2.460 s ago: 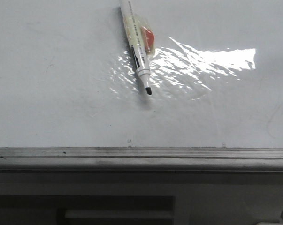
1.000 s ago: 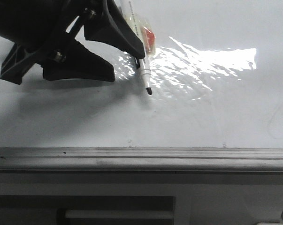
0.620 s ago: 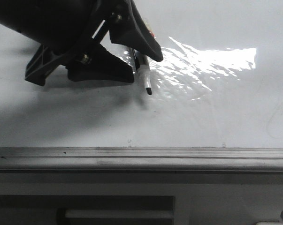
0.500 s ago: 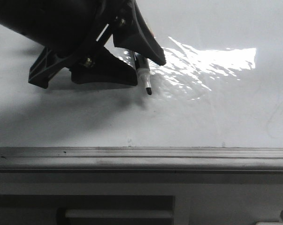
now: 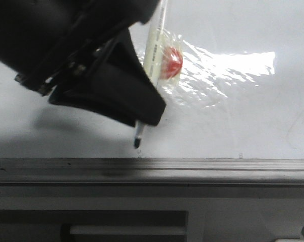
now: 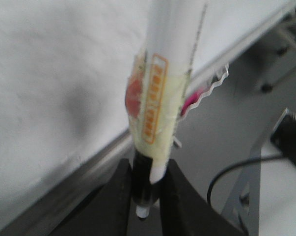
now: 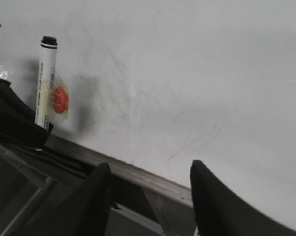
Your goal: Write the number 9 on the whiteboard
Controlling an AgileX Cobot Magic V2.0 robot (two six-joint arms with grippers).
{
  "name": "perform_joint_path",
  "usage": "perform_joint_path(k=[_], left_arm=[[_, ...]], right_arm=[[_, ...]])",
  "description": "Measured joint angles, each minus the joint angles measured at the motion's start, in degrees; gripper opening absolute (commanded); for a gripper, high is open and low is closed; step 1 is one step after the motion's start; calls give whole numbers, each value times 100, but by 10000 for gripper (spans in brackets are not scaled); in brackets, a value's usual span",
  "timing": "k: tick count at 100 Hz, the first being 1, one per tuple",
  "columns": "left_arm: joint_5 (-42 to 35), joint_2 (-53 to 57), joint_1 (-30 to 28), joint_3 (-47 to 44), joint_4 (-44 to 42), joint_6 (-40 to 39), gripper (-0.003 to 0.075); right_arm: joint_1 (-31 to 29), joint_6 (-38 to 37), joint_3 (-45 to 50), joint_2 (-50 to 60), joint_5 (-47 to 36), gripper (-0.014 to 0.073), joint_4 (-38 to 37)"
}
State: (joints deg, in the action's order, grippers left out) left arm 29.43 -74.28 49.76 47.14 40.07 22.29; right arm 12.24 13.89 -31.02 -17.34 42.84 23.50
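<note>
The whiteboard is glossy white with a bright glare patch; no black ink mark of a 9 shows on it. My left gripper is shut on a white marker with yellowish tape and a red sticker. It holds the marker steeply tilted, black tip down, close to the board's grey front rail. In the left wrist view the jaws clamp the marker near its tip end. My right gripper is open and empty over the rail, well to the right of the marker.
A dark furniture panel with a slot lies below the rail. Faint grey scuffs mark the board. A black cable and metal frame parts lie beyond the board's edge in the left wrist view.
My left gripper came in from the left, shut on the marker lying on the board, and lifted it. The marker now stands steeper, its tip nearer the front rail.
</note>
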Motion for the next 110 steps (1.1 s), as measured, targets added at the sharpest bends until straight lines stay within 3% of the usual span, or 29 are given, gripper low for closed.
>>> perform_joint_path(k=[26, 66, 79, 88, 110], left_arm=[[1191, 458, 0, -325, -405, 1427, -20], [1341, 721, 0, -372, 188, 4033, -20], [1341, 721, 0, -372, 201, 4548, -20], [1341, 721, 0, -372, 201, 4917, -20], [1329, 721, 0, -374, 201, 5447, -20]], right_arm=[[350, 1131, 0, -202, 330, 316, 826], [416, 4416, -357, -1122, 890, 323, 2277], [526, 5168, -557, -1657, 939, 407, 2686], [753, 5541, -672, -2075, 962, 444, 2958], [1589, 5891, -970, -3123, 881, 444, 3072]])
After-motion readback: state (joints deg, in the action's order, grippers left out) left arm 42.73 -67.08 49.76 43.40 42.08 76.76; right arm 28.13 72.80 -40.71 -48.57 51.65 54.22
